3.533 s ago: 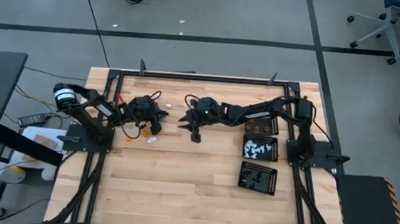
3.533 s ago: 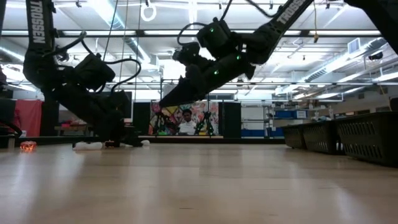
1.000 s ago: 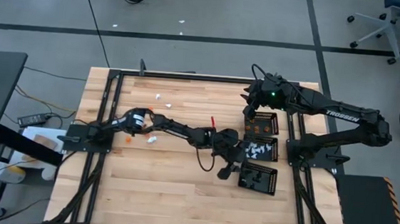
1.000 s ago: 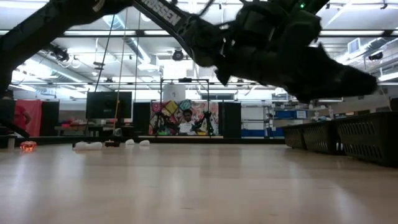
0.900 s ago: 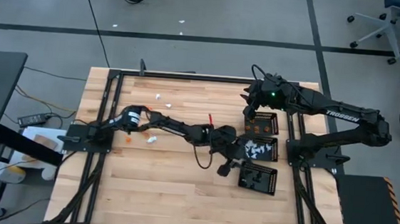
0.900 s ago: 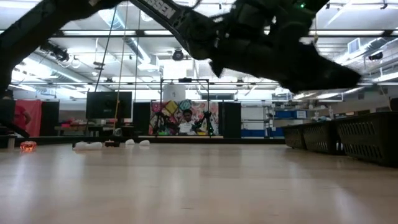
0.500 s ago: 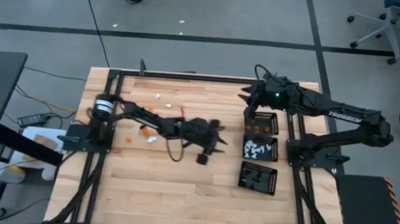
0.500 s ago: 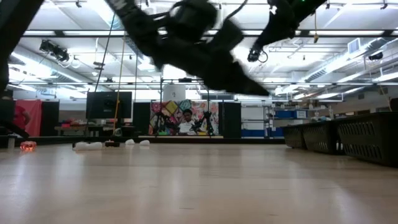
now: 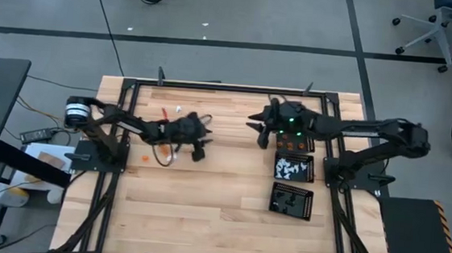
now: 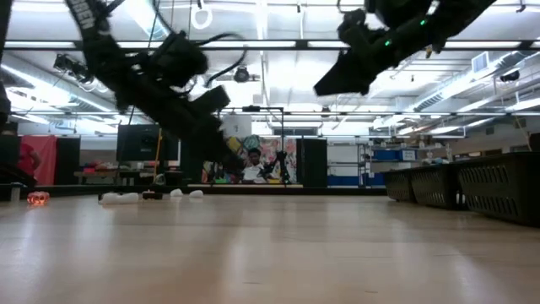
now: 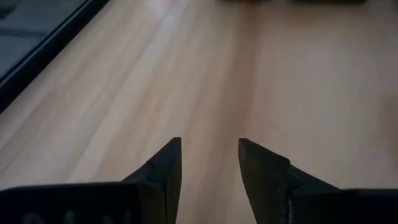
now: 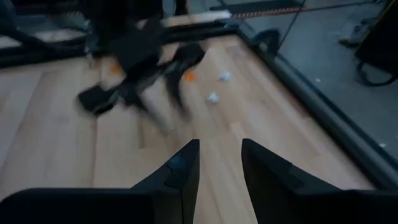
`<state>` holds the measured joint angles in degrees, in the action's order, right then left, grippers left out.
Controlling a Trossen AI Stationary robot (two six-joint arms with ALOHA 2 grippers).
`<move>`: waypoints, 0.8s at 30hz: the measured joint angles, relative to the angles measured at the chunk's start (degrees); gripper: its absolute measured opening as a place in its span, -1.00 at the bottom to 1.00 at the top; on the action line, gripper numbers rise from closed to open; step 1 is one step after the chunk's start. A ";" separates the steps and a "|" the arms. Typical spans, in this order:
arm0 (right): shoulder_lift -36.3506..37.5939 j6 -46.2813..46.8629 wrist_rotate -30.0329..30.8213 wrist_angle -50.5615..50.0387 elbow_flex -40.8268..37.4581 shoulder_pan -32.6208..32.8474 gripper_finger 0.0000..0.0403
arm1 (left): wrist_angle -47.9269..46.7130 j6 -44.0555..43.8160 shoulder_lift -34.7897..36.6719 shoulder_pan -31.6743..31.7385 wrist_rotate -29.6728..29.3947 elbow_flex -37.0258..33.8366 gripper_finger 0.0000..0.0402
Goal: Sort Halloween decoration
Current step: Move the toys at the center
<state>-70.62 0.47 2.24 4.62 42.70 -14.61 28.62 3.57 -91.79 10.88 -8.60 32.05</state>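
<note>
Hovering above the bare wood at the table's far left, the left gripper point(image 9: 201, 150) had its fingers point(image 11: 163, 169) parted with an empty gap between them; nothing was grasped. Its arm ran back to a base at the left edge of the table point(image 9: 203, 214). Just behind the arm, on the left side, lay loose pieces of the Halloween decoration point(image 9: 144, 157), small orange and white bits scattered on the wood; the low view showed some of them point(image 10: 118, 198) as pale lumps on the far tabletop.

The right gripper point(image 9: 253, 120) was raised over the far middle of the table, its fingers point(image 12: 181, 167) likewise apart and holding nothing. It pointed toward the left arm, well apart from it, and its wrist view showed that arm blurred ahead, with more small pieces point(image 12: 213, 98) lying beyond.

Beside the right arm's base stood a row of three black trays point(image 9: 294, 167). Orange pieces sat in the farthest one, partly hidden under the right arm, white pieces in the middle one, and the nearest held pieces too small to identify. A black metal frame point(image 9: 213, 86) bordered the table.
</note>
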 joint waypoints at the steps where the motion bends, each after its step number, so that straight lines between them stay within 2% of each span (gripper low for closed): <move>1: -1.61 0.00 -0.32 1.11 0.00 0.31 -0.38 | -0.30 -0.32 1.42 1.12 -0.43 -1.67 -0.29; 7: -12.59 -1.90 -2.08 12.34 -0.03 2.04 -0.38 | 0.20 -0.26 4.50 8.42 -0.37 -6.30 -0.29; 13: -20.58 -4.42 -3.59 23.33 0.02 2.20 -0.38 | -0.25 0.83 5.03 15.84 -0.10 -7.12 -0.29; 24: -23.03 -4.64 -5.35 25.43 0.07 1.07 -0.38 | -4.24 3.14 4.97 26.27 12.64 -7.10 -0.29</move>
<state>-93.65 -4.17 -3.11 30.05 42.76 -13.54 24.38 6.71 -86.82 37.15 4.04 24.95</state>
